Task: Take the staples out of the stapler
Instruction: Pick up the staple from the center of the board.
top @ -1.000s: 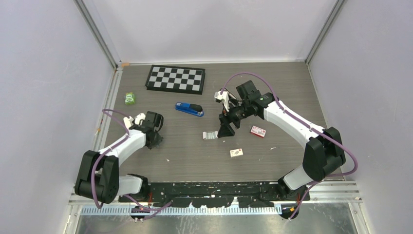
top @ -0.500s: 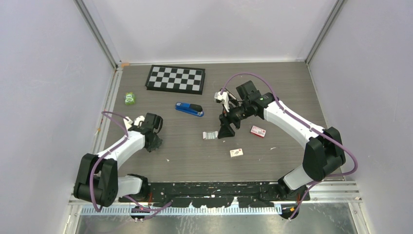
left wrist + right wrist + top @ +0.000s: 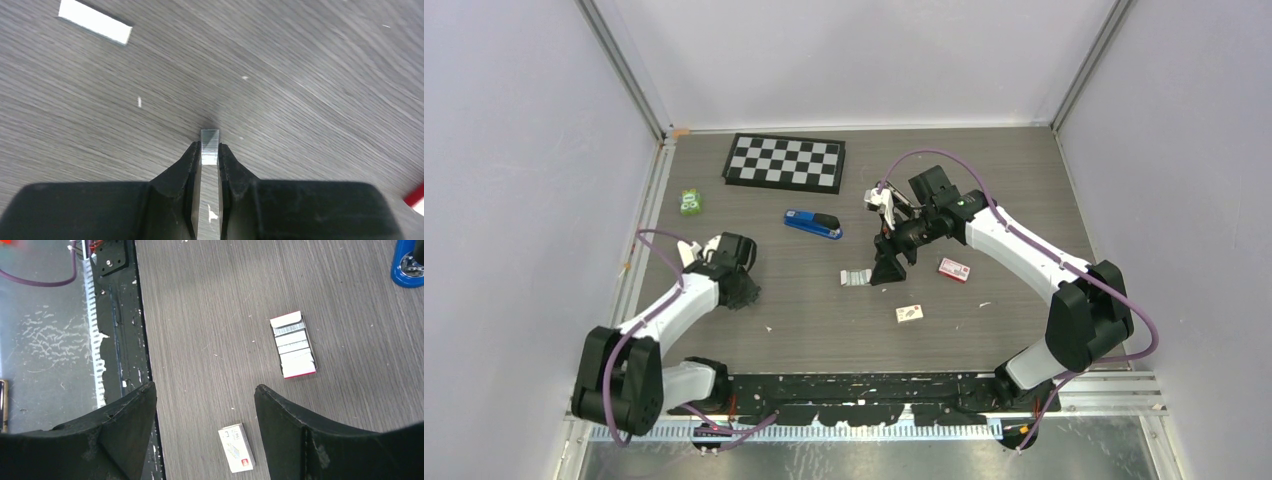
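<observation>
Checkerboard [image 3: 785, 162] lay flat near the far edge of the table [image 3: 1024, 170], left of centre. Small green item [image 3: 690, 202] sat by the left edge. Red box [image 3: 954, 269] lay right of centre. Small white box [image 3: 910, 313] lay apart from it, closer to the near edge.

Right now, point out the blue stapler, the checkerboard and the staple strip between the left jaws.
blue stapler [image 3: 813, 223], top view, middle of body
checkerboard [image 3: 786, 161], top view, centre of board
staple strip [image 3: 209, 142], left wrist view, exposed tip

Your left gripper [image 3: 209, 150], at 8 o'clock, pinches a staple strip [image 3: 209, 140]; your right gripper [image 3: 205, 390] hangs wide open near centre, slanting toward the left and the near edge.
</observation>
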`<act>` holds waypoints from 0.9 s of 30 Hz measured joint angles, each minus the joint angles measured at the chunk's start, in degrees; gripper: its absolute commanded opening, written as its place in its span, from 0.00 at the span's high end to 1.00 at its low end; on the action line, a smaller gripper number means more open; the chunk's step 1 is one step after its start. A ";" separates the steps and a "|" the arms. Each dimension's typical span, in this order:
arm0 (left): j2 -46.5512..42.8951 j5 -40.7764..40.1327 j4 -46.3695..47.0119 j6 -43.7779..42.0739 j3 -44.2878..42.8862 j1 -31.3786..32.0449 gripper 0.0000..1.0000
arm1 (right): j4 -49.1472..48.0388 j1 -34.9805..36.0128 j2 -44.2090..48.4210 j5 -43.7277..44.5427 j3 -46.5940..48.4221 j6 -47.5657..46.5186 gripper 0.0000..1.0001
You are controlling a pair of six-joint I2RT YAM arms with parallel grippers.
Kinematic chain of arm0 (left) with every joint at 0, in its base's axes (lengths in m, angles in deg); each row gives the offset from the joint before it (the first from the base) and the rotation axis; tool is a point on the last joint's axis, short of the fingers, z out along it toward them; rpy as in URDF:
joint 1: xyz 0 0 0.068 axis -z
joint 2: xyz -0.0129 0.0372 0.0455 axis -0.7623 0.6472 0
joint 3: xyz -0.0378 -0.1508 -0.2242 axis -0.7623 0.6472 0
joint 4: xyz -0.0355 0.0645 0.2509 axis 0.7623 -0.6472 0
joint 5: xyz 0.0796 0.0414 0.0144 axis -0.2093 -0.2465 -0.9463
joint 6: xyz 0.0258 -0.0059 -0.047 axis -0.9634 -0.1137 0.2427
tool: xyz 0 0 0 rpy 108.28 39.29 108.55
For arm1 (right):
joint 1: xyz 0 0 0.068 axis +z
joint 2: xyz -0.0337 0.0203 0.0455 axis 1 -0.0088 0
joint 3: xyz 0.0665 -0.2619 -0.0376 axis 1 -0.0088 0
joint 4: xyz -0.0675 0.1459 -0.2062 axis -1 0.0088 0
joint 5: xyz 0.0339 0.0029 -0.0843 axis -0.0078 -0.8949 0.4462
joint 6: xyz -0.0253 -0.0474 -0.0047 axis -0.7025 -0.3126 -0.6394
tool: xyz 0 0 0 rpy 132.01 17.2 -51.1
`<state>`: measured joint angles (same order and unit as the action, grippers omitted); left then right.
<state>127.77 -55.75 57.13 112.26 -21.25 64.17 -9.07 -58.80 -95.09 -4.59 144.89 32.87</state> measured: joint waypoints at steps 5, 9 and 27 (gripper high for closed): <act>-8.68 6.93 1.27 -1.33 1.31 0.28 0.93 | -0.83 0.00 0.07 -2.58 0.00 1.95 0.24; -16.31 14.32 6.34 -0.96 3.78 1.29 0.93 | -3.10 0.00 0.61 -5.29 -0.02 5.86 0.23; -21.35 23.45 40.65 7.04 3.72 21.07 0.93 | -34.56 -2.23 12.26 -12.44 -14.51 42.25 0.19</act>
<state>106.41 -32.30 97.79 119.29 -17.54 85.24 -43.63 -61.03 -82.82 -17.02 130.37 75.12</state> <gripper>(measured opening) 0.156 0.809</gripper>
